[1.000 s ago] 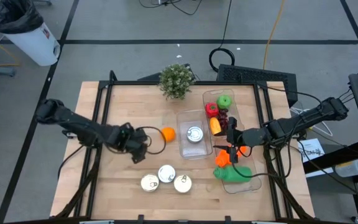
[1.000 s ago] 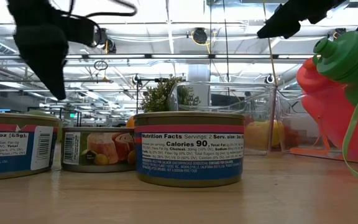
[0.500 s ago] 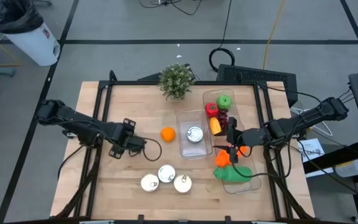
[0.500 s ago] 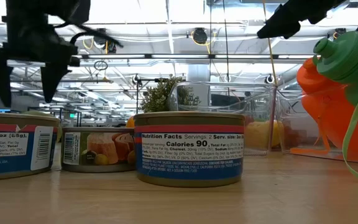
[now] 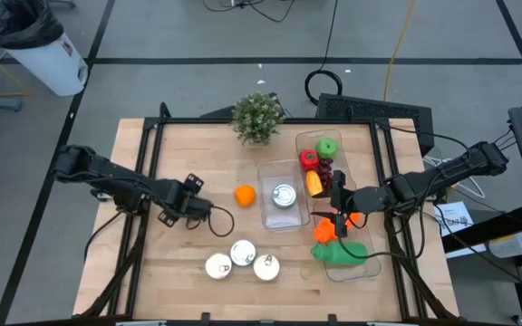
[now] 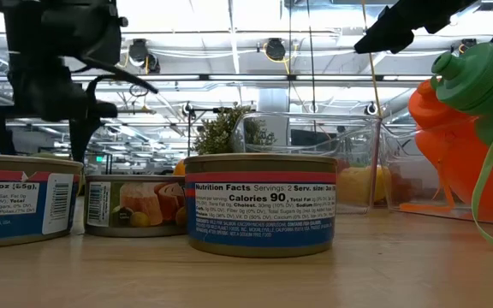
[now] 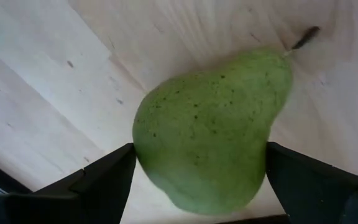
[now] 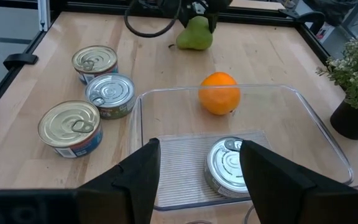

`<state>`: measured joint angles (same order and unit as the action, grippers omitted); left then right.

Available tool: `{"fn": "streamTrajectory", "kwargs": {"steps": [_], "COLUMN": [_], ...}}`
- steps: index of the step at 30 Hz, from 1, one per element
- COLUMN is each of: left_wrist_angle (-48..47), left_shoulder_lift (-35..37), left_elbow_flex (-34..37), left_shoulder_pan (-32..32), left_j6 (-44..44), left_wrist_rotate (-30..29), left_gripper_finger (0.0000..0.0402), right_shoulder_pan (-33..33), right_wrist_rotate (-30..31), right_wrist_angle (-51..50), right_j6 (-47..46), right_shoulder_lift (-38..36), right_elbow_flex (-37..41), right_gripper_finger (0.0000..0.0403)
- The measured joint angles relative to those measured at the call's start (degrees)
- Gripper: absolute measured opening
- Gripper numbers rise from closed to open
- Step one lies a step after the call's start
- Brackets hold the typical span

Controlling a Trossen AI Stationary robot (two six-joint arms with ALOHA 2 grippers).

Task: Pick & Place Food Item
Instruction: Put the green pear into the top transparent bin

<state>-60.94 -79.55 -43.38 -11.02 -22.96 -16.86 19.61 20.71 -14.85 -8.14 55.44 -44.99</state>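
Observation:
A green pear (image 7: 210, 124) lies on its side on the wooden table, and also shows far off in the right wrist view (image 8: 195, 34). In the high view my left gripper (image 5: 178, 206) covers it. That gripper (image 7: 197, 168) is open and points down, one finger on each side of the pear. An orange (image 5: 245, 194) sits on the table to its right. My right gripper (image 5: 337, 215) is open and empty (image 8: 197, 180), above the long clear tray (image 5: 370, 258). My left gripper comes at the pear from above with its fingers (image 7: 104, 183) across the pear's wide lower body (image 7: 148, 149). The pear fills the gap between them. Whether the fingers touch it, I cannot tell. The pear lies on the table.
Three tins (image 5: 243, 258) stand near the table's near edge. A clear bin (image 5: 270, 172) holds another tin (image 5: 284, 194). The long tray holds a green apple (image 5: 327, 147), red and orange foods and a green bottle (image 5: 338, 252). A potted plant (image 5: 258, 116) stands at the far edge.
My left gripper has moved from beside the orange toward the table's left, turned about, and come down over the pear. The orange now stands clear of it. My right arm has kept still.

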Motion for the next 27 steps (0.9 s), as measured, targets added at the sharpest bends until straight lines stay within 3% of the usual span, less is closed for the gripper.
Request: {"fn": "streamTrajectory", "kwargs": {"steps": [7, 10, 17, 23, 27], "left_wrist_angle": [10.47, 11.64, 14.88, 23.85, 25.48], "left_shoulder_lift": [0.14, 0.15, 0.08, 0.00, 0.00], "left_elbow_flex": [2.80, 2.90, 2.95, 2.98, 2.95], "left_shoulder_pan": [1.88, 3.13, 5.07, 8.43, 10.94], "left_j6": [2.32, 8.12, 10.27, 21.47, 31.83], "left_wrist_rotate": [-1.16, -0.91, -1.24, 0.88, 1.03], "left_gripper_finger": [0.0349, 0.0349, 0.0323, 0.0323, 0.0294], "right_shoulder_pan": [-0.01, -0.01, -0.01, -0.01, -0.01], "right_wrist_rotate": [0.00, 0.00, 0.00, 0.00, 0.08], "right_wrist_angle": [0.00, 0.01, -0.01, -0.02, 0.03], "right_j6": [0.02, 0.02, 0.02, 0.02, -0.23], "right_shoulder_lift": [0.00, 0.00, 0.00, 0.00, 0.00], "right_elbow_flex": [0.00, 0.00, 0.00, 0.00, 0.00], "right_gripper_finger": [0.0206, 0.0206, 0.0206, 0.0206, 0.0206]}}
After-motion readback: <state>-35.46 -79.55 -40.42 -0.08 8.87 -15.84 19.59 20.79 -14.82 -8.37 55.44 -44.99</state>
